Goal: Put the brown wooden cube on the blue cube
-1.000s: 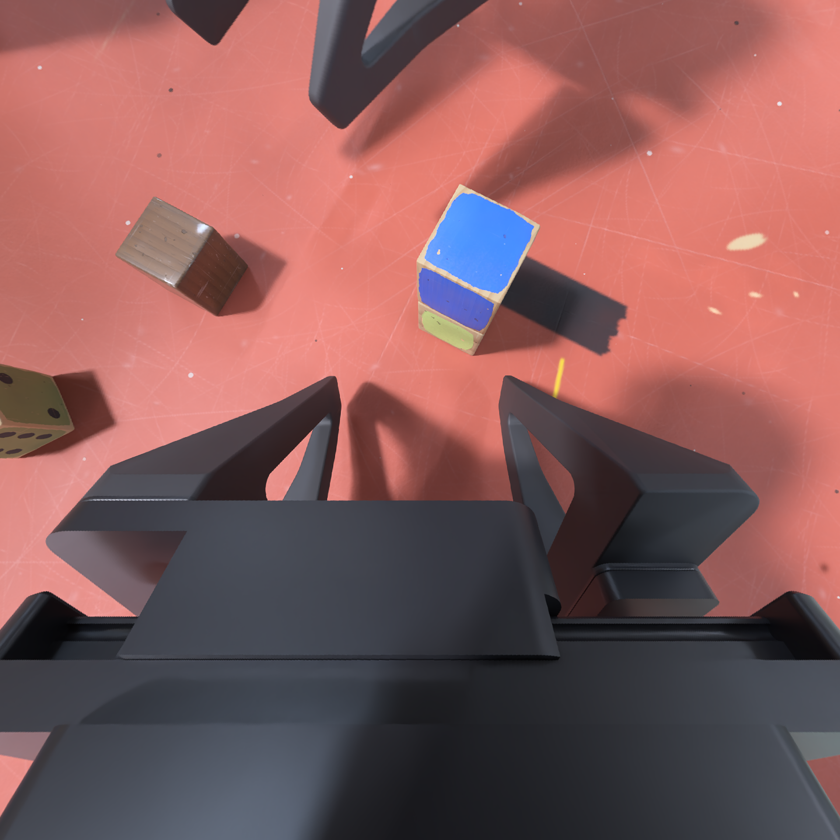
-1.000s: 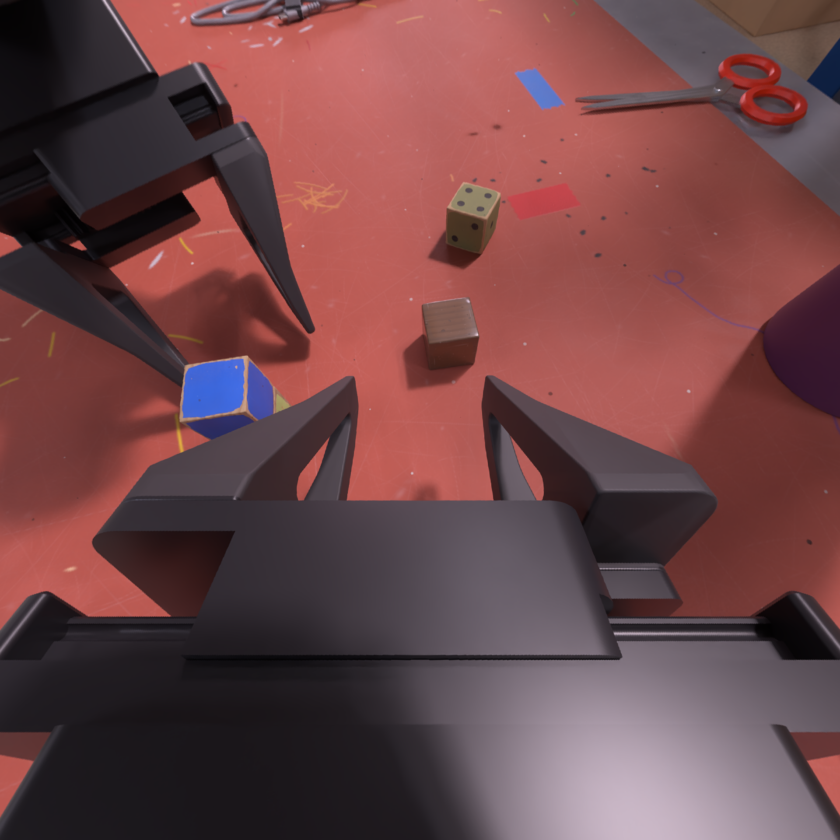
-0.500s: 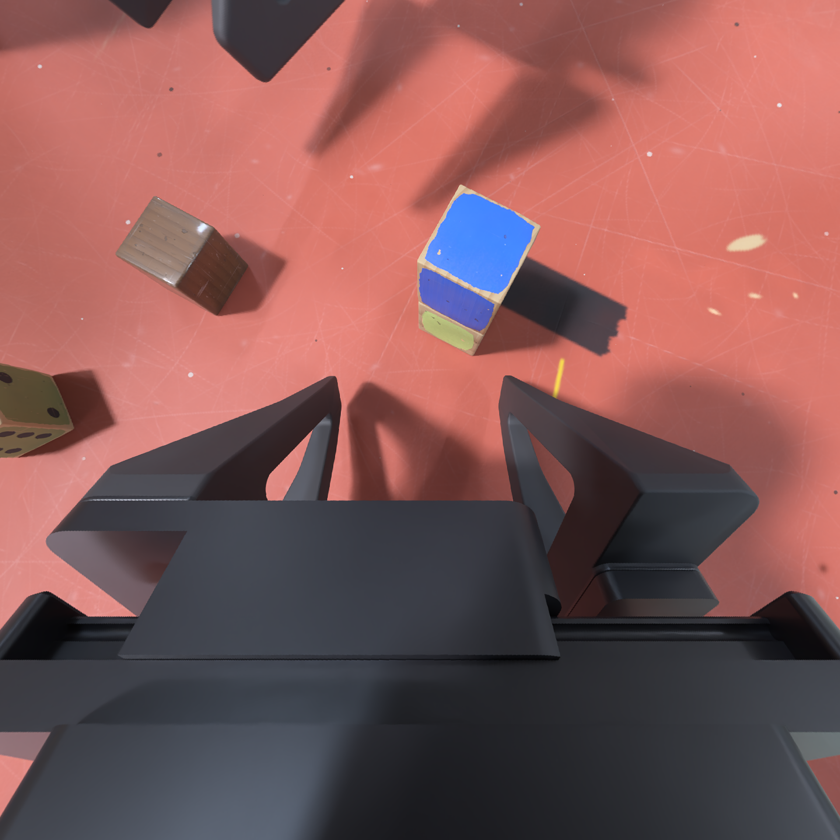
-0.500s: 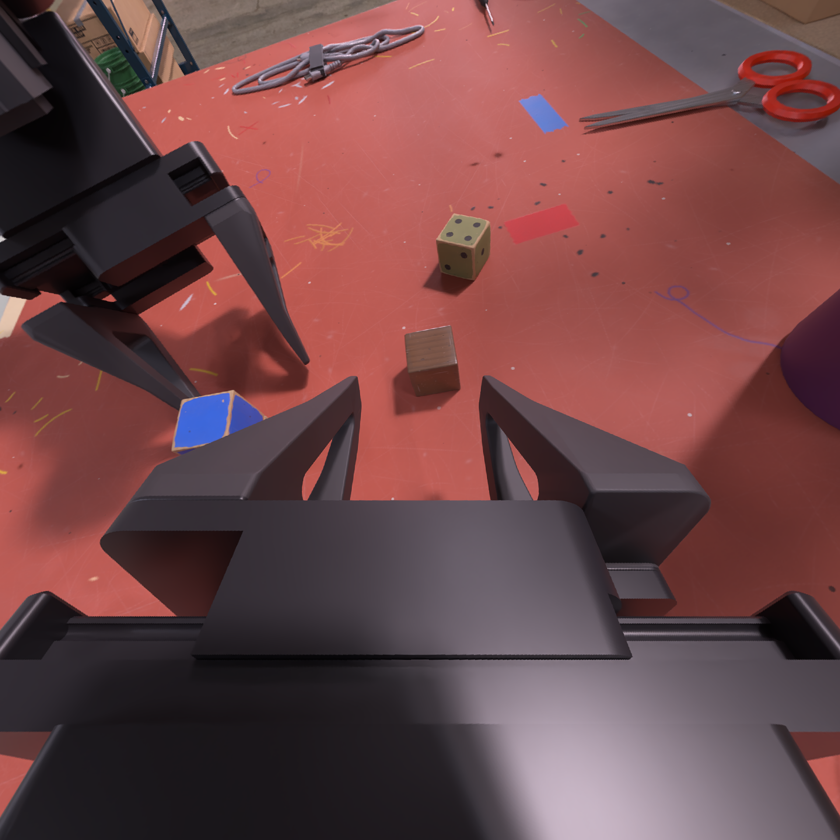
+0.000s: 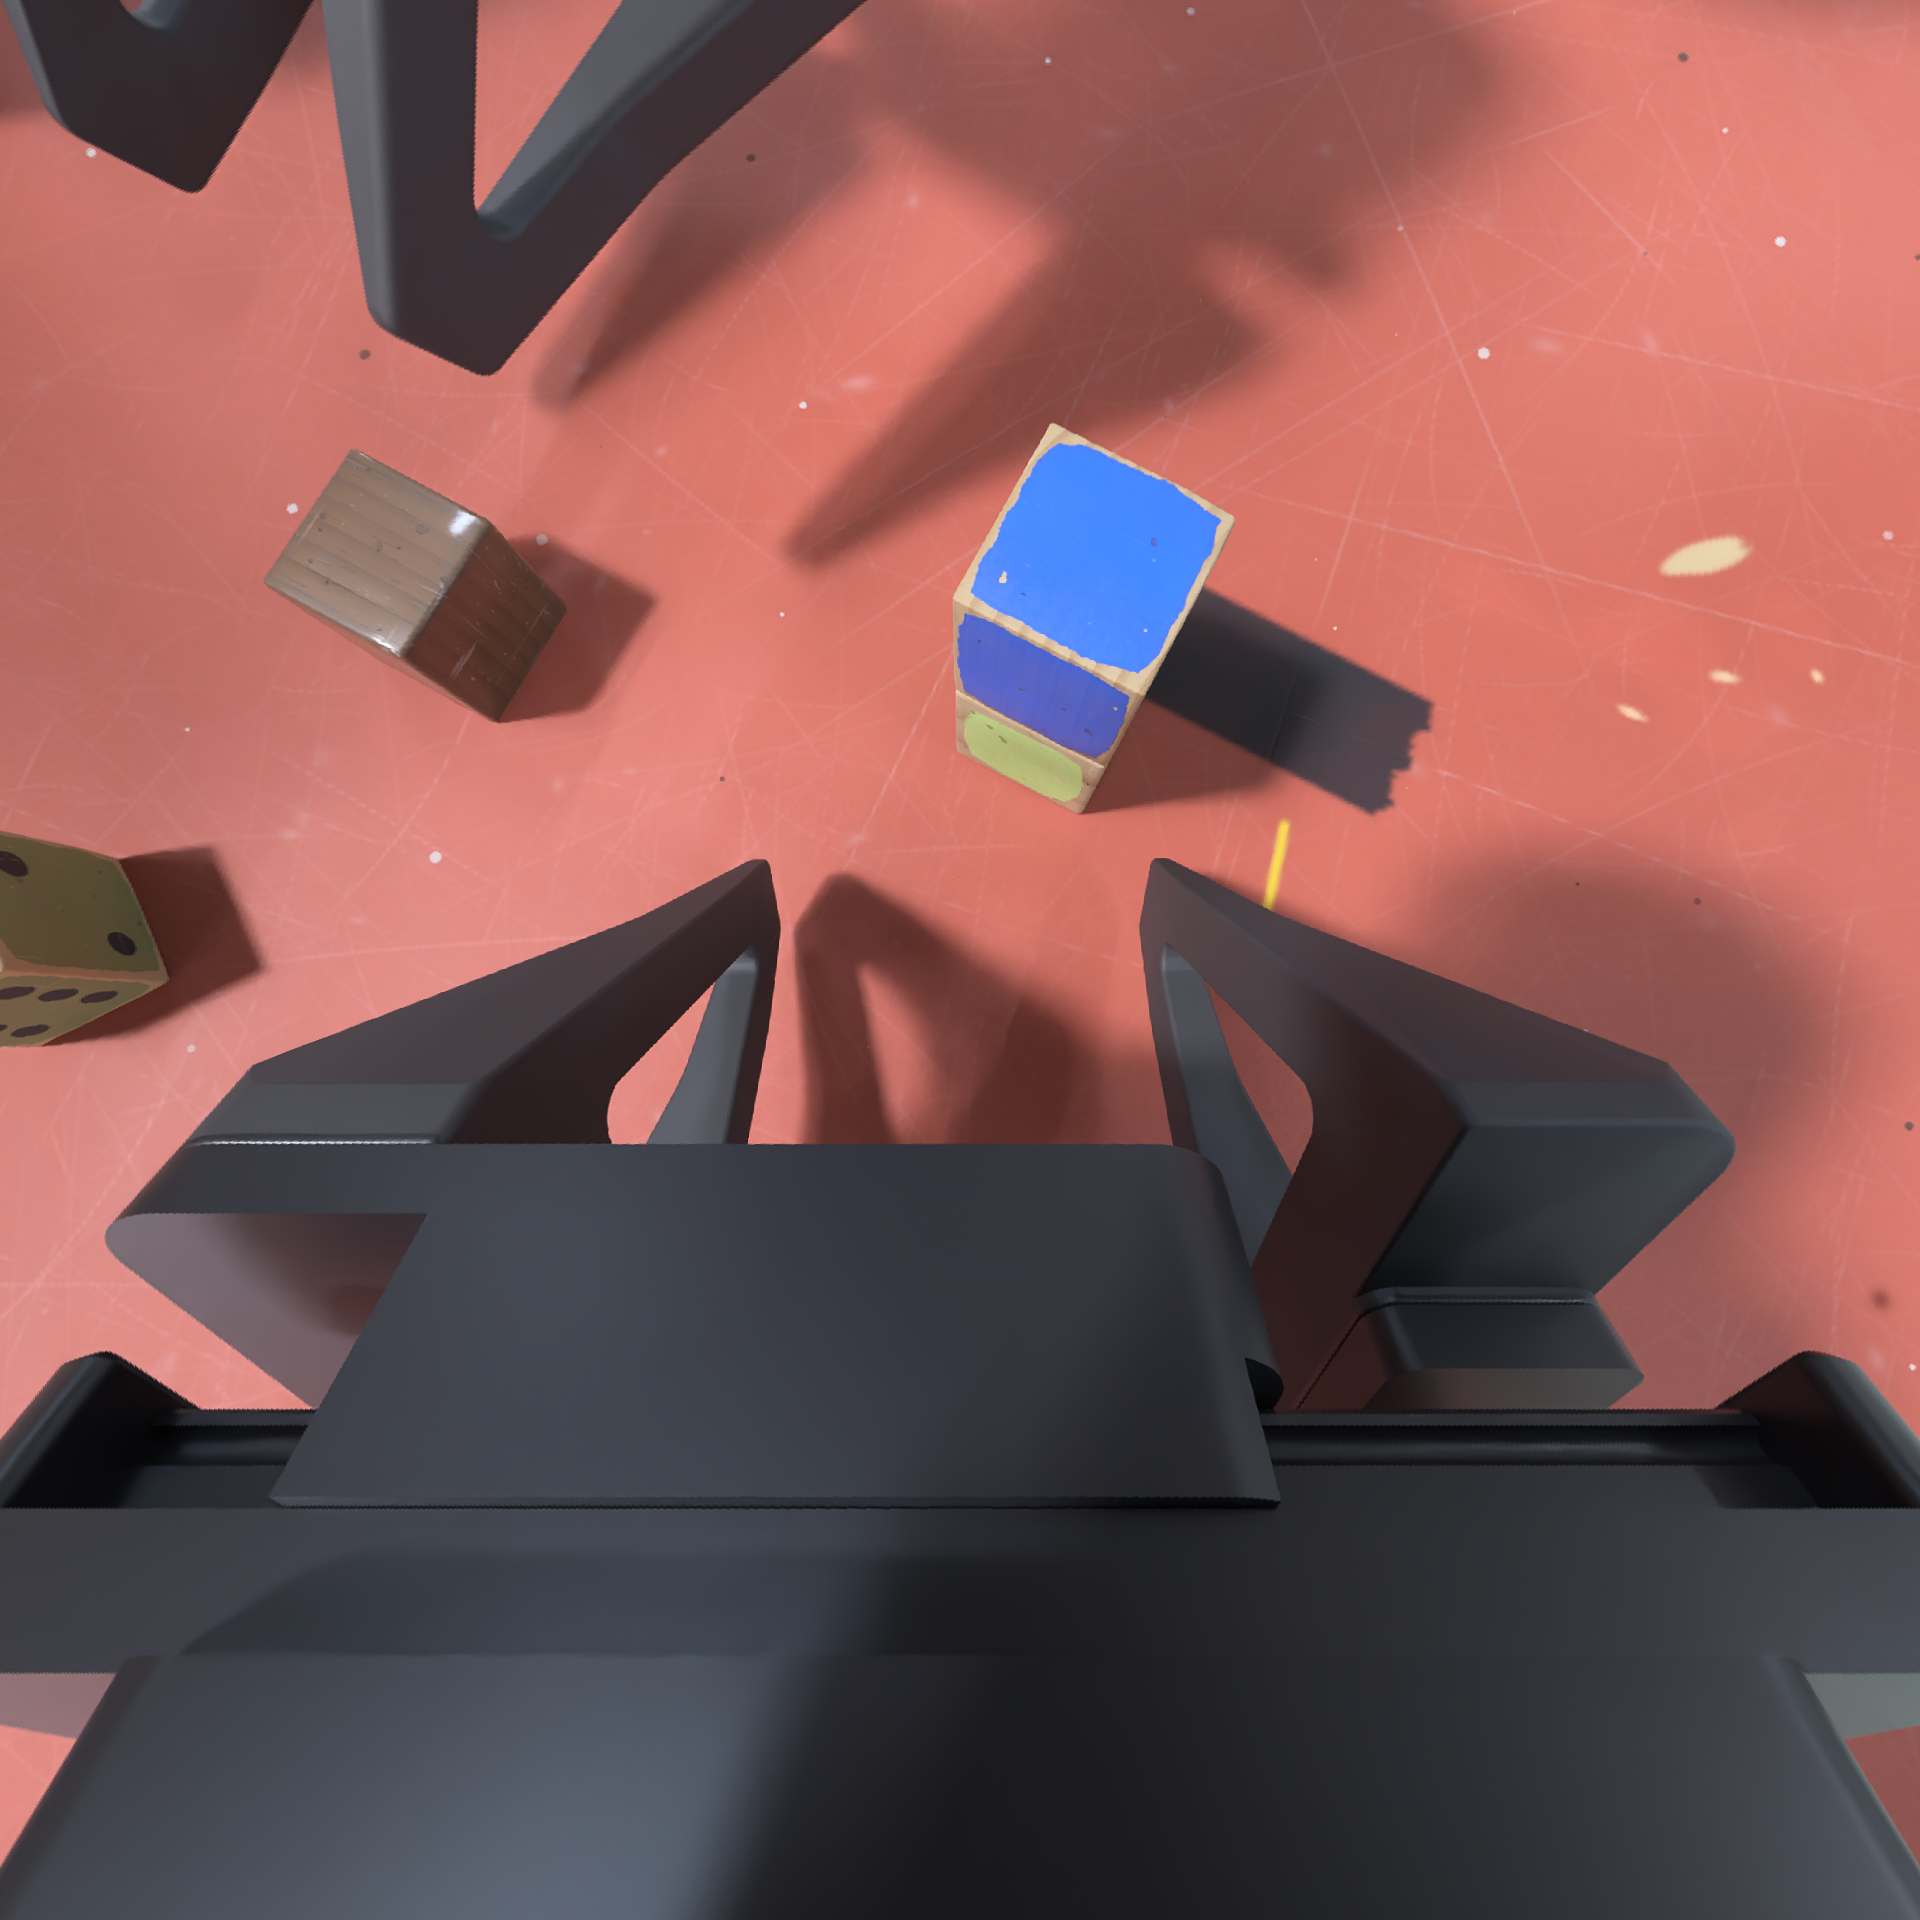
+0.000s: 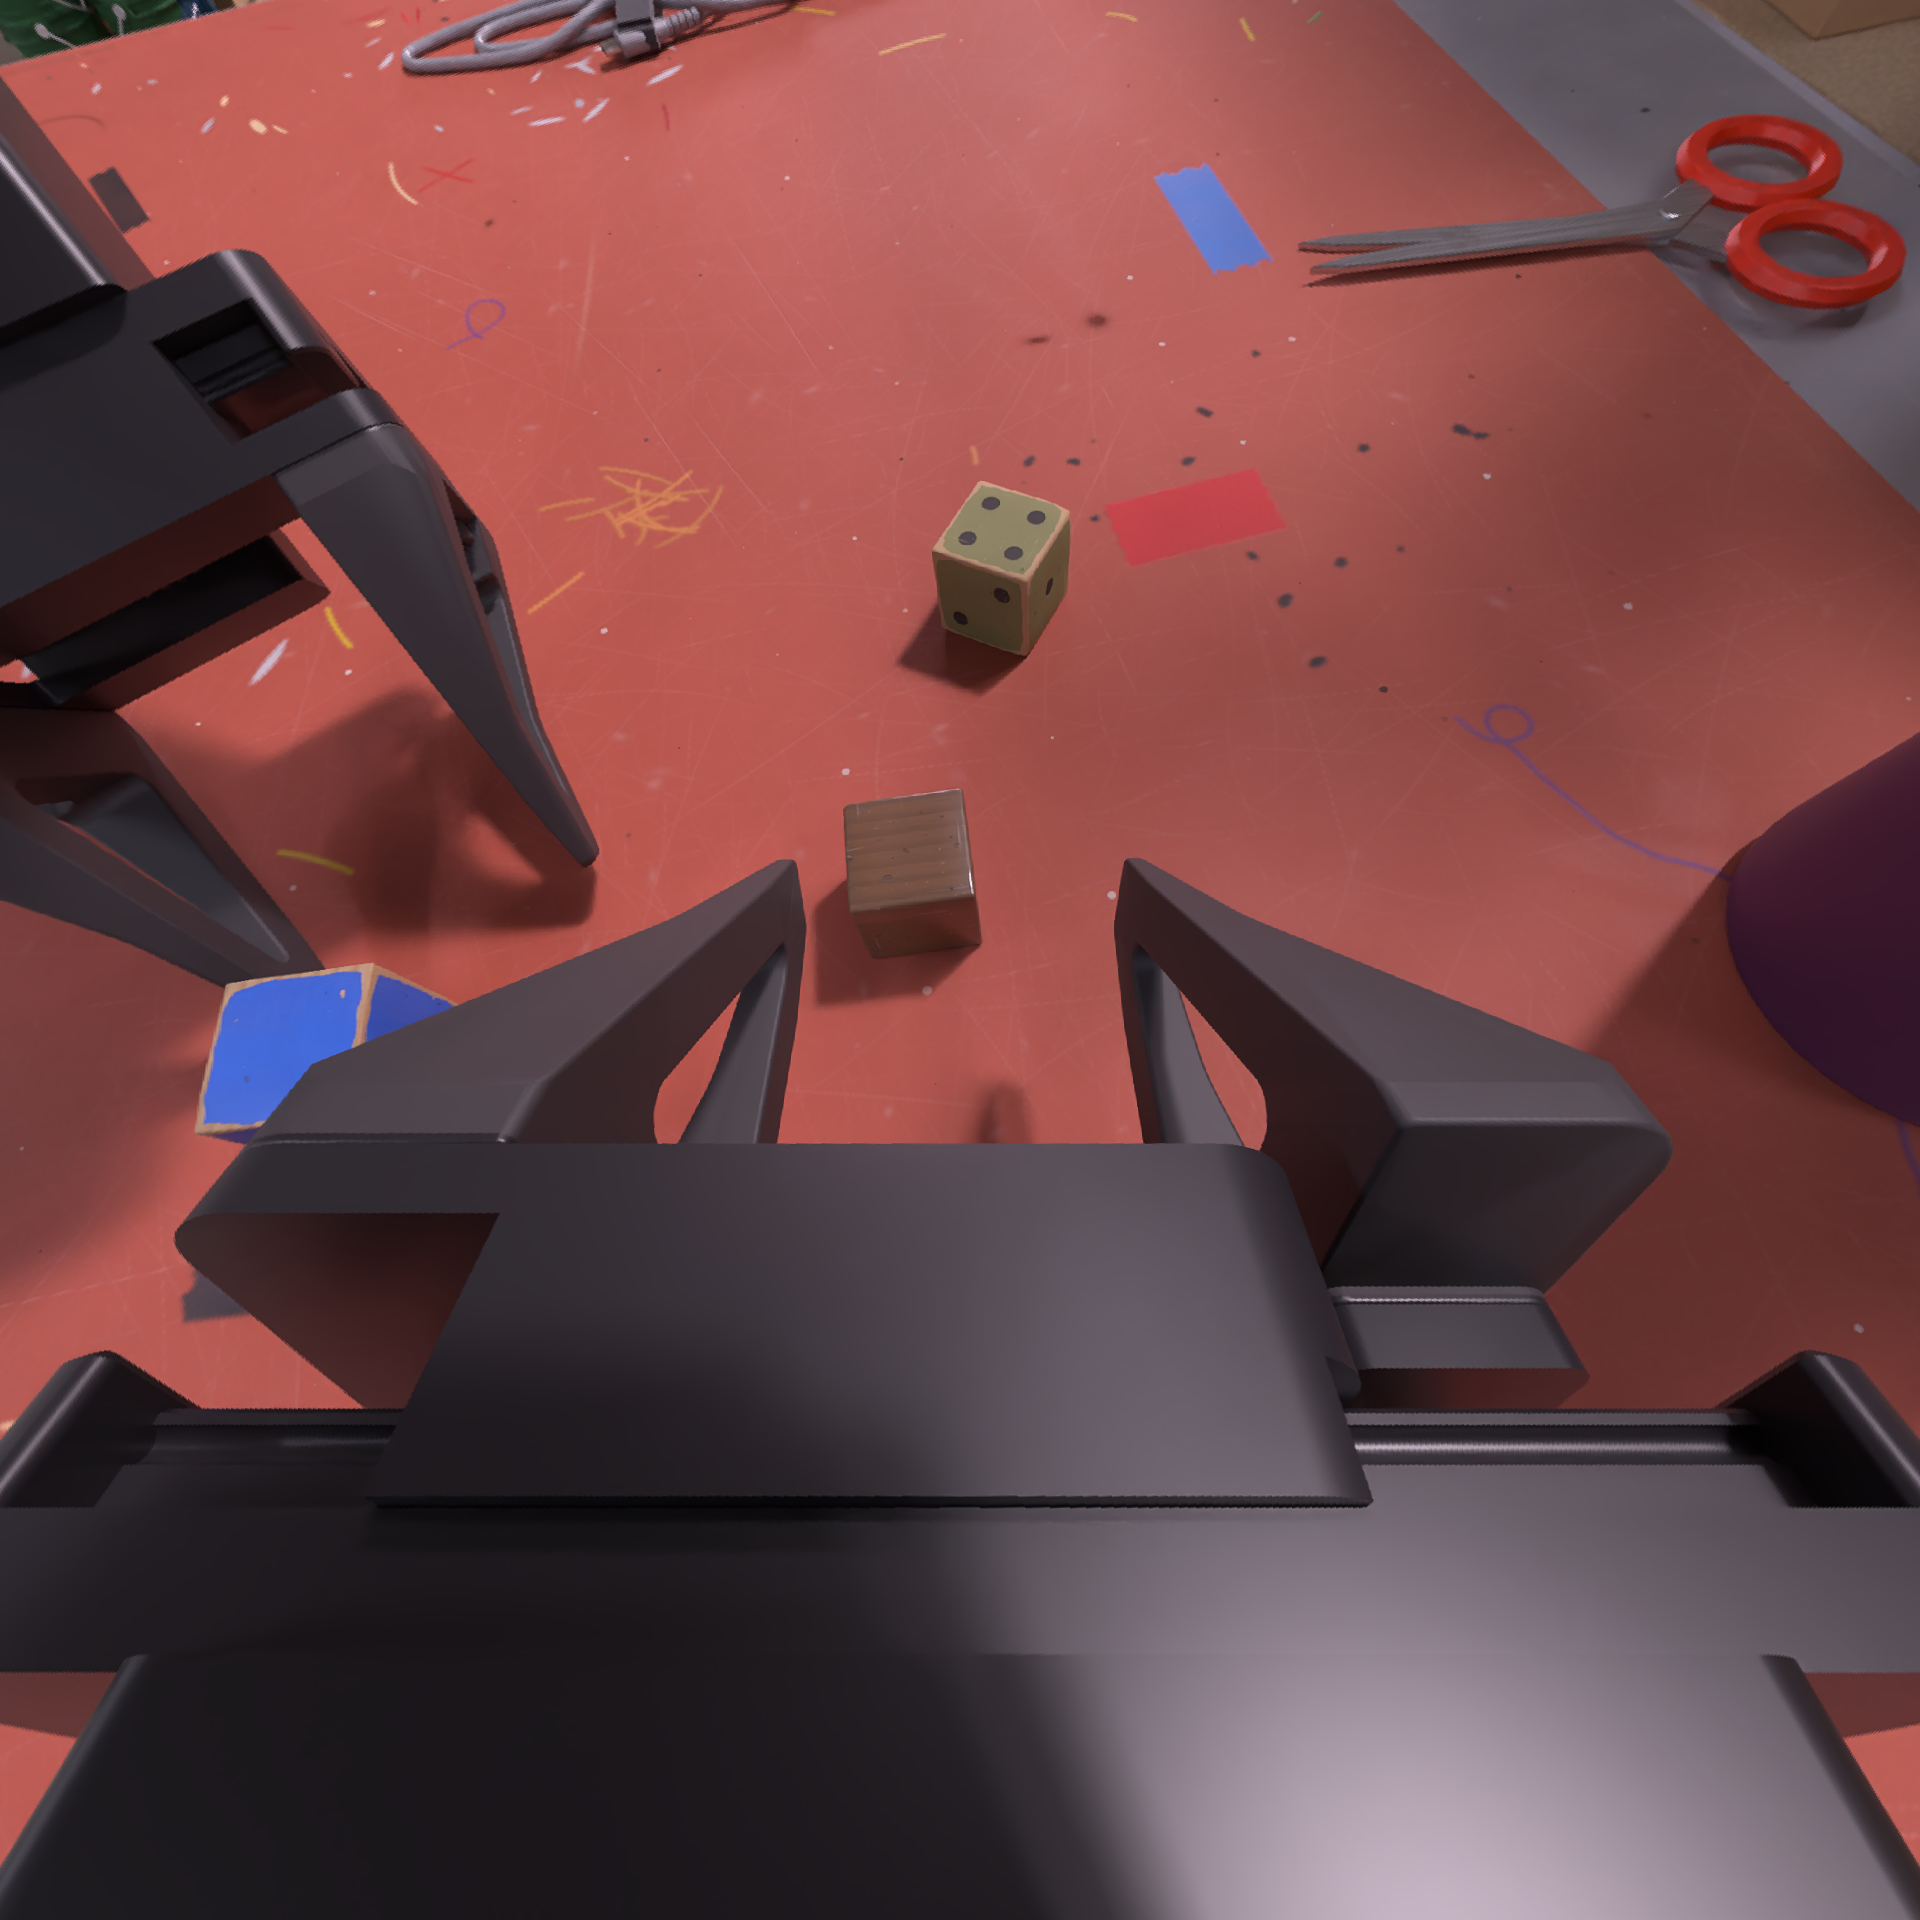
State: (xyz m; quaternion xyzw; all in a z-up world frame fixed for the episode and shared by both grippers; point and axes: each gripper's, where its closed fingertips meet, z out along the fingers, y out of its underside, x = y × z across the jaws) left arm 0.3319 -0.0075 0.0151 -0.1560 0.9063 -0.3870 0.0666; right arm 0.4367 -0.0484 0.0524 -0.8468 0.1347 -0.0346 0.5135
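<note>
The brown wooden cube [image 6: 912, 871] sits on the red mat just ahead of my right gripper [image 6: 958, 864], between the lines of its open, empty fingers; it also shows in the left wrist view [image 5: 416, 582]. The blue cube [image 5: 1086, 592] stands on a green-faced block [image 5: 1023, 758], ahead of my left gripper [image 5: 956, 868], which is open and empty. In the right wrist view the blue cube [image 6: 281, 1044] is partly hidden behind my right gripper's left finger. The right gripper's fingers [image 5: 436, 208] hang at the top left of the left wrist view.
An olive die [image 6: 1000, 566] lies beyond the brown cube, also at the left edge of the left wrist view [image 5: 62, 935]. Red-handled scissors [image 6: 1662, 213] and a grey cable [image 6: 582, 26] lie far off. A dark purple object [image 6: 1839, 935] stands at the right. The left gripper [image 6: 260, 582] hangs at the left.
My right gripper first pulled back and up, then came forward and down toward the brown cube, which now sits near its fingertips. The left gripper and the cubes have not moved.
</note>
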